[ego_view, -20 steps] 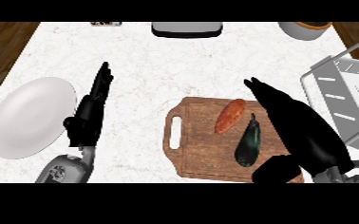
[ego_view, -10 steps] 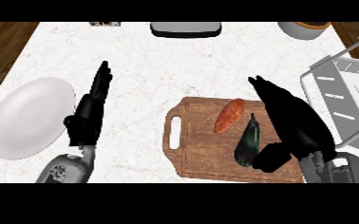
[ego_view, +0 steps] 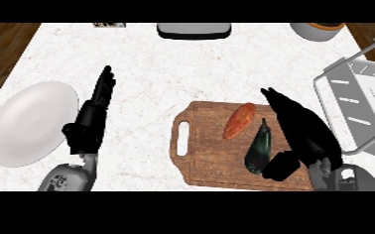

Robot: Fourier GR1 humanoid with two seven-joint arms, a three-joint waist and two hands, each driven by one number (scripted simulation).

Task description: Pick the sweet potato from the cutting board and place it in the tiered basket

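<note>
Hovering beside eggplant, right hand fingers straight, empty.

We see the tiered basket, right of the right hand, cut by the edge; that hand hides part of the cutting board.

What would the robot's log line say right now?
right hand: open, beside eggplant | sweet potato: on cutting board | left hand: open, resting

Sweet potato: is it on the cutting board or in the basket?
On the cutting board. The sweet potato lies there beside the eggplant, outside the tiered basket.
</note>
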